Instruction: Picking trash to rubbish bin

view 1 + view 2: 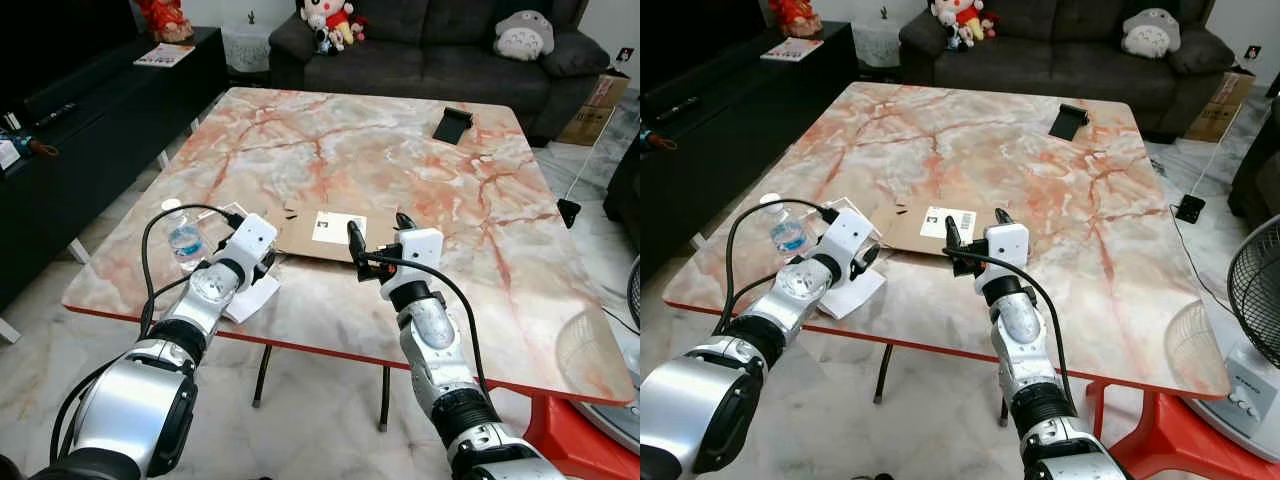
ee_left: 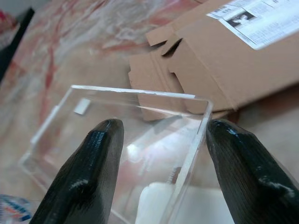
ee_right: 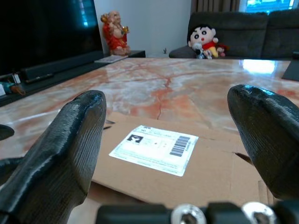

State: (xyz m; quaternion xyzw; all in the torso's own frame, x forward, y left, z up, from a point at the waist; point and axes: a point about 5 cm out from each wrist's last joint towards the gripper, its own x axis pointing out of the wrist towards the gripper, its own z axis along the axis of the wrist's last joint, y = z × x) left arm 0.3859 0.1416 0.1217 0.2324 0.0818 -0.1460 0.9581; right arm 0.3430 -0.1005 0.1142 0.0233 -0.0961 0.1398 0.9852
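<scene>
A flattened brown cardboard box (image 1: 325, 232) bearing 1 white shipping label (image 3: 154, 148) is seen on the marble surface (image 1: 400, 160). The right claw (image 1: 377, 238) is held wide open over it, empty; the left claw (image 2: 159, 154) is spread around a clear plastic box (image 2: 117, 135).

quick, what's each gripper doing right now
Left gripper: open, fingers either side of the clear plastic box, not clamped.
Right gripper: open, holding nothing, at the flattened cardboard.

Bottle (image 1: 185, 240) left of flattened carton (image 1: 325, 233) on table (image 1: 520, 260).

spread pincer (image 3: 170, 135), labelled flattened cardboard (image 3: 205, 172)
</scene>
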